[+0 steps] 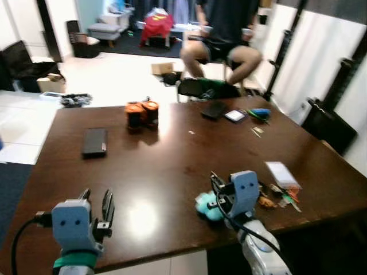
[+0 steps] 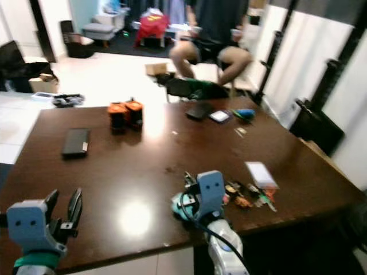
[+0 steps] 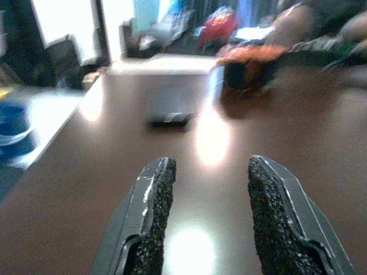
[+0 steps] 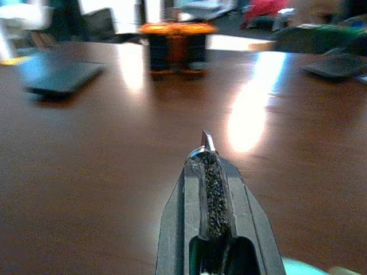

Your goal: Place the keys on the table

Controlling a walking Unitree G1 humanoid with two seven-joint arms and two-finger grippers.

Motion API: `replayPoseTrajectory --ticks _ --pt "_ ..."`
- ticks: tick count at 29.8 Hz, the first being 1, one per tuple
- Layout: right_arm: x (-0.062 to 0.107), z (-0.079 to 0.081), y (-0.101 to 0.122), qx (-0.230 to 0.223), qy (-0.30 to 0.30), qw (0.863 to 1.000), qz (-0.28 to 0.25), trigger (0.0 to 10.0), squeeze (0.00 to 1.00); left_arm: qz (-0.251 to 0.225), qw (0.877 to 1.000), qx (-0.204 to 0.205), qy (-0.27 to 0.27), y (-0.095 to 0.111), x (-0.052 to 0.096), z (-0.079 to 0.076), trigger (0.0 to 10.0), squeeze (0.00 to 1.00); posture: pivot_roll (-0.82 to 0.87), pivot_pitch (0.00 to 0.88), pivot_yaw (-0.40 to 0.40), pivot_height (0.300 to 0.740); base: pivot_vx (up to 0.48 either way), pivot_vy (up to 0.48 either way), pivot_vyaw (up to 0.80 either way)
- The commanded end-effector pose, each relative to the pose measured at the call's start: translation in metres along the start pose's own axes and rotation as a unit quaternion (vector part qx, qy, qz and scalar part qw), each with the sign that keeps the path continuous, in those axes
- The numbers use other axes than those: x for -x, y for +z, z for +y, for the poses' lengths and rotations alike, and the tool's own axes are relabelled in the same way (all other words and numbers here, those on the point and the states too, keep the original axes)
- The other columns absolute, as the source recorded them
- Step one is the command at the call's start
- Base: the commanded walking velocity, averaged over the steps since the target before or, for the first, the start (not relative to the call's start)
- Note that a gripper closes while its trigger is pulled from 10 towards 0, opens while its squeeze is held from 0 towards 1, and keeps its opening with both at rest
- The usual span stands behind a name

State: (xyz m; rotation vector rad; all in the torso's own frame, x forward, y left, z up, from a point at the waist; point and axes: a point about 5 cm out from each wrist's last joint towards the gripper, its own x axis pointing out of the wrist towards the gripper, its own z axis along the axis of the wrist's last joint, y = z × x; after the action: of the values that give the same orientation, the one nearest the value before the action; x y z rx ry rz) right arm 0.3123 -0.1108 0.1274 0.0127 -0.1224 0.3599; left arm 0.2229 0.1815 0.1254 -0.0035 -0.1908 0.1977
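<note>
**A:** So where's it at with the keys?

**B:** Looks like they're already on the table to me. The right gripper [image 4: 207, 150] is low over the near part of the brown table [image 1: 172, 166], fingers pressed together on nothing. In the right wrist view a little metal tip pokes out between the pads, but I'd say it's not pinching the keys [image 4: 206, 137]. Bit blurry though, so can't swear what that tip is. There's a teal blob [image 1: 205, 206] right under the wrist, touching the tabletop, not part of the bunch.

**A:** And the other arm?

**B:** The left gripper [image 3: 209, 189] hovers over the near left edge with its fingers spread and nothing between them. Idle as far as I can tell.

**A:** Next move?

**B:** I'd guess just lift the right gripper straight up, as the bunch is already down. It's close to the table edge and to a small heap of clutter [image 1: 278, 197] on its right, so it shouldn't sweep sideways.

**A:** Any labels readable?

**B:** Nope. Orange spools [image 1: 141, 113], a dark flat phone-ish thing [image 1: 94, 141], a white card [image 1: 282, 173], all too soft to read. A person sits past the far side.
</note>
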Motion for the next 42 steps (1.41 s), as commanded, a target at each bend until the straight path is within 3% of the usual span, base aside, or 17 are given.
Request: replayPoseTrajectory --ticks 1,18,39,42 --pt "0.0048 -0.0057 -0.0042 -0.002 -0.008 1.0 0.009 10.0 0.0 -0.001 1.0 0.016 -0.003 0.0012 -0.0001 -0.0023 10.0 0.0 -0.14 0.0 0.082 0.74 0.0 0.0 0.0" --pt "0.004 -0.0043 -0.0044 -0.005 -0.01 1.0 0.012 10.0 0.0 0.002 1.0 0.015 -0.006 0.0023 -0.0014 -0.0036 10.0 0.0 -0.14 0.0 0.084 0.74 0.0 0.0 0.0" --pt "0.0037 -0.0044 -0.0049 -0.006 -0.013 1.0 0.015 10.0 0.0 0.0 1.0 0.013 -0.012 0.0044 -0.0027 -0.0049 10.0 0.0 -0.14 0.0 0.087 0.74 0.0 -0.389 0.0" --pt "0.0039 -0.0048 -0.0051 -0.006 -0.014 1.0 0.015 10.0 0.0 0.003 0.999 0.041 0.002 0.0066 -0.0047 -0.0036 10.0 0.0 -0.14 0.0 0.087 0.74 0.0 0.0 0.0"
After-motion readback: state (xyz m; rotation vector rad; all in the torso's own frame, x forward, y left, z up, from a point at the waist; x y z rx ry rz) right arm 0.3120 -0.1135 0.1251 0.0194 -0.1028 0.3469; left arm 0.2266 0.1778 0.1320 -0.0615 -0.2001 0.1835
